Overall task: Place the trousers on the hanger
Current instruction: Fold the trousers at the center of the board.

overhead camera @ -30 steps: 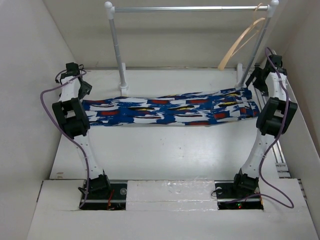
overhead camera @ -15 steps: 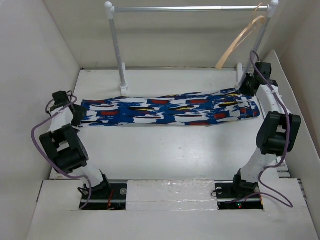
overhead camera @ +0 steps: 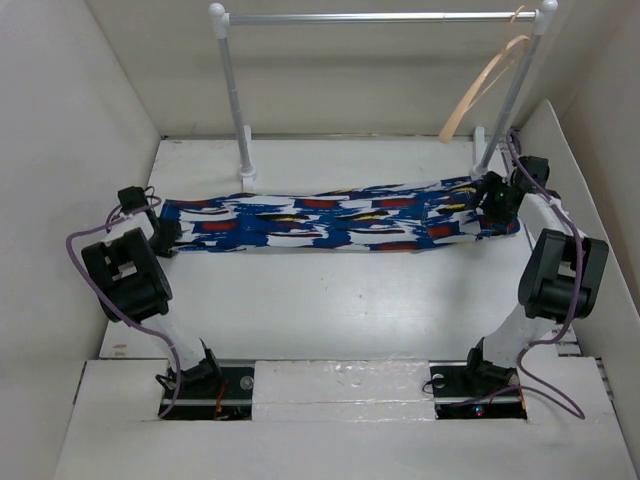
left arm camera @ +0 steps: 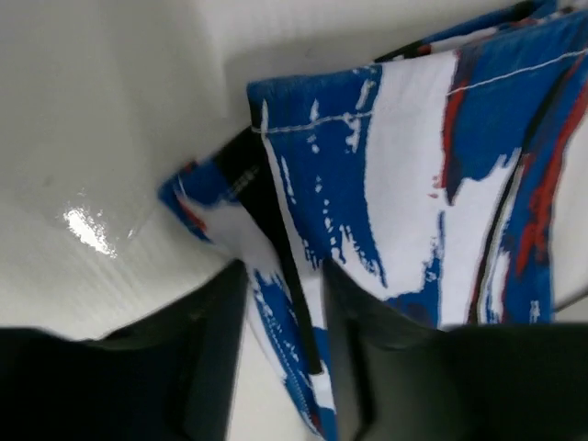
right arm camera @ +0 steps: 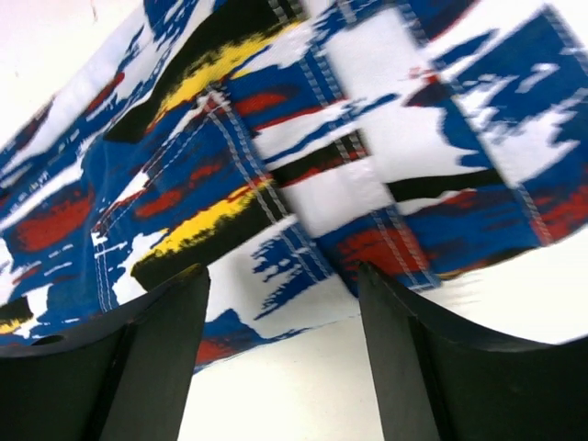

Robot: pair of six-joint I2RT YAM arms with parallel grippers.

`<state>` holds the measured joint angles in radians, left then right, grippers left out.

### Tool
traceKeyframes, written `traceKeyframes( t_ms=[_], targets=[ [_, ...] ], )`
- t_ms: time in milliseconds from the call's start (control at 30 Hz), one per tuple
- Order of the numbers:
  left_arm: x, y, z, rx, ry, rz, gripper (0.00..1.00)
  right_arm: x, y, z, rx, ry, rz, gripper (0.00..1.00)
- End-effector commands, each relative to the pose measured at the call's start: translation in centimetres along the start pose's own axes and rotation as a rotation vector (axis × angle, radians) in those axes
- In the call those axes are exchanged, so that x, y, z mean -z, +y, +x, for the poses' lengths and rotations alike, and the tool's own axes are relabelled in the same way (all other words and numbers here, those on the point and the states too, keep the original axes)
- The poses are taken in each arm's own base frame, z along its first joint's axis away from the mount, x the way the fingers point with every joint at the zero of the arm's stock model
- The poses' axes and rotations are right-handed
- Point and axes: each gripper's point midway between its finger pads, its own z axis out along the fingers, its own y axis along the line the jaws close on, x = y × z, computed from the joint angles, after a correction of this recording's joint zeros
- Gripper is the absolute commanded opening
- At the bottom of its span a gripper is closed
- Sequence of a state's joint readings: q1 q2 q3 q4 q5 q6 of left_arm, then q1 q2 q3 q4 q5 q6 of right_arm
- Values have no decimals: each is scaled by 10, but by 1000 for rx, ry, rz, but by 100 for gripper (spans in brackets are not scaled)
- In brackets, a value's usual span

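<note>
no writing, label, brand, number or sign can be read in any view. the trousers (overhead camera: 340, 222) carry only a printed pattern of blue, white, red, black and yellow strokes, without lettering, and the worktop (overhead camera: 340, 300) around the trousers is plain white.

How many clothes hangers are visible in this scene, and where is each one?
1. The hanger hangs by its hook at the right end of the rail, beyond the trousers lying on the table. No other hanger shows in any view.
</note>
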<state>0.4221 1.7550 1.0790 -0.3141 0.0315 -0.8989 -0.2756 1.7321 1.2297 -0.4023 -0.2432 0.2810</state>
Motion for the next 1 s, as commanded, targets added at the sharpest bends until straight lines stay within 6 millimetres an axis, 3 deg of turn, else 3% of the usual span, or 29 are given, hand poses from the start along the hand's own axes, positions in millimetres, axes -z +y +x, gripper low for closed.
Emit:
traceKeyframes(
  t_ms=[0,33,67,100,167,300,400,533,567,600,633,700,833,867,900,967],
  targets=[
    [-20,-5,7,6,25,-25,29,12,-1,-21,-25,-100,-56,71],
    [-21,-7,7,3,29,-23,18,11,-14,-18,-58,-92,-44,75],
    [-24,-5,9,-2,43,-38,15,9,-20,-16,-84,-86,-42,79],
    [-23,-8,2,-1,37,-31,0,8,-27,-15,-105,-86,-34,83],
    [-25,-4,-3,-22,41,-52,0,7,-43,-13,-167,-87,-28,92],
    [-18,-5,-23,-94,-44,-71,0,-3,-63,-4,-282,-79,-30,91],
    [-17,-6,-26,-112,-54,-67,0,-9,-69,-8,-297,-85,-2,89],
    [-15,-4,-29,-140,-66,-80,0,-32,-82,-13,-336,-60,40,69],
    [-13,-4,-31,-147,-73,-80,0,-36,-83,-18,-342,-72,42,60],
    [-11,-2,-35,-155,-93,-97,0,-39,-82,-19,-340,-70,55,48],
    [-9,2,-37,-172,-102,-112,0,-40,-81,-28,-342,-80,55,29],
    [-2,5,-45,-188,-140,-138,0,-41,-83,-24,-353,-56,65,6],
    [7,17,-55,-211,-192,-195,0,-14,-84,-19,-331,-100,114,0],
    [8,21,-56,-198,-203,-216,0,-10,-89,-3,-329,-80,140,0],
    [8,28,-58,-194,-219,-254,0,3,-92,-5,-330,-106,159,0],
    [8,42,-54,-197,-193,-329,0,10,-99,12,-327,-86,183,0]
  ],
)
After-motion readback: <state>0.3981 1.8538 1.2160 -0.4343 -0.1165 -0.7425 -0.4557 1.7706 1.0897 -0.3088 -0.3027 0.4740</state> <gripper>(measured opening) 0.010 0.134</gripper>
